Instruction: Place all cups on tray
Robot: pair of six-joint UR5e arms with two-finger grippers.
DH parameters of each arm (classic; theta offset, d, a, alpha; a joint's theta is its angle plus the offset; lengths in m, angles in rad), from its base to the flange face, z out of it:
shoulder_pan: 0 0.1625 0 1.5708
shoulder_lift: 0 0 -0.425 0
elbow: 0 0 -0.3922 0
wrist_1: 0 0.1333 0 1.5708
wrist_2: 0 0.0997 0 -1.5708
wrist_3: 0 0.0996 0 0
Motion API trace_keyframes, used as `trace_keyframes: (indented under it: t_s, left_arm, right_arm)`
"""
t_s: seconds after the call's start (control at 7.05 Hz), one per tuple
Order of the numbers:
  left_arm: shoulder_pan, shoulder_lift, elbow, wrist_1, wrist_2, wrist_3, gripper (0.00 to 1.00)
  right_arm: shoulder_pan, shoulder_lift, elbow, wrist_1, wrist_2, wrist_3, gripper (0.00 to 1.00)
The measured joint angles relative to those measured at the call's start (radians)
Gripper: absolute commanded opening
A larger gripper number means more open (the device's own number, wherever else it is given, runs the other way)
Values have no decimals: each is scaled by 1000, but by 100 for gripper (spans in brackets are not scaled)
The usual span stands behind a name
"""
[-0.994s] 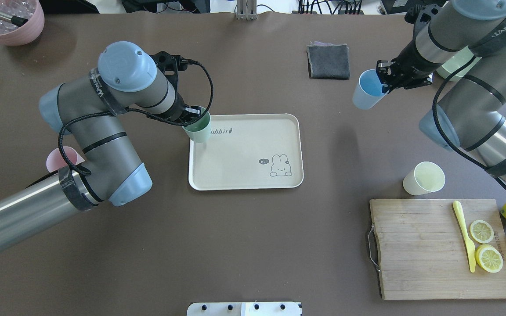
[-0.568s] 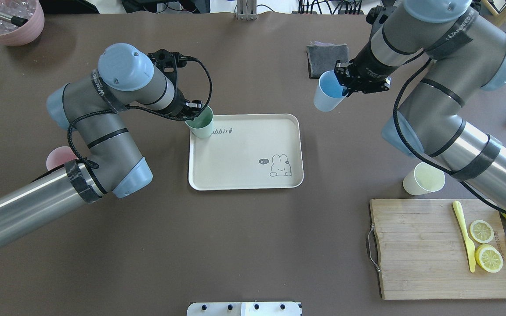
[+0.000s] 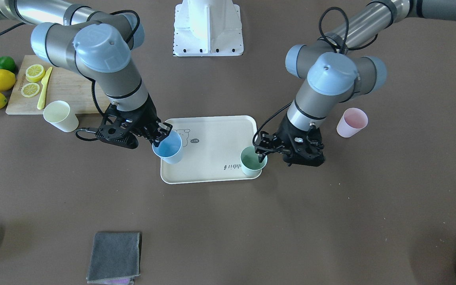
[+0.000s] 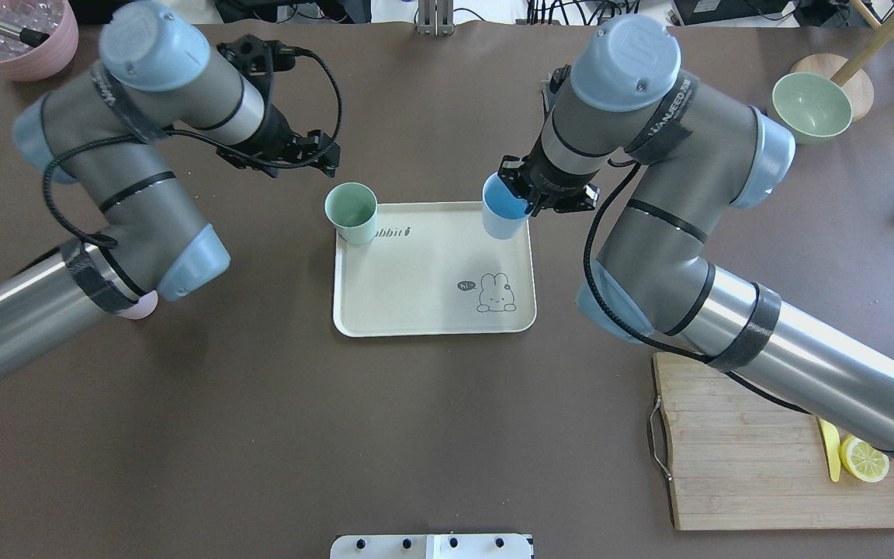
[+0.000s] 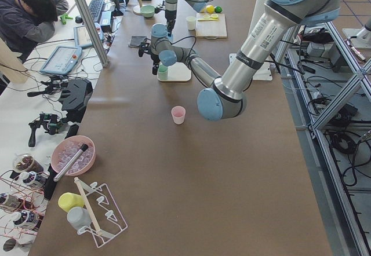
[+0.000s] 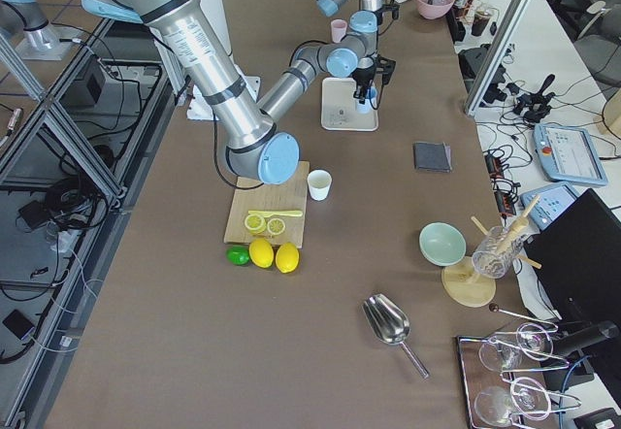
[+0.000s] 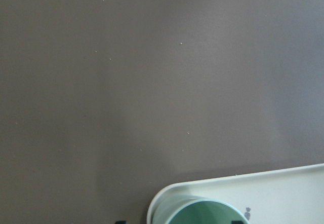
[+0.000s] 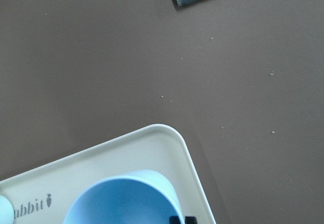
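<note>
Two of four cups at the tray [image 4: 431, 279]. Right pincer [image 4: 524, 203] pinched on the rim of the light blue cup [image 4: 503, 211], holding it over the tray's far right corner; whether its base sits on the tray or just above is unclear. Left pincer [image 4: 321, 154] spread wide, above and clear of the mint green cup [image 4: 351, 213], which stands upright in the far left corner. Pink cup [image 3: 352, 122] on the desk [image 4: 447, 435], well left of the tray. Pale yellow cup [image 3: 60, 115] well right, just beside the cutting board [image 3: 67, 89].

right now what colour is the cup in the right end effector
Light blue; the cup shows best in the overhead view.
</note>
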Motion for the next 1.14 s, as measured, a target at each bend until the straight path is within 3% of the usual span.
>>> trace_keyframes:
  t_s: [0.14,0.28,0.43,0.71,1.14]
  left_arm:
    - [-51,65,-70,52,-38,92,99]
    - [-89,140,-139,90,-56,178,99]
    - [-115,226,-205,110,-67,249,99]
    - [-139,417,-336,117,-77,336,99]
    - [-163,551,-370,110,-69,442,97]
  right_arm:
    - [-33,16,-23,-5,-28,29,0]
    - [-62,37,-55,-5,-52,58,8]
    - [-83,55,-87,0,-74,76,43]
    - [-103,68,-129,18,-102,86,100]
    - [-84,79,-105,18,-115,75,100]
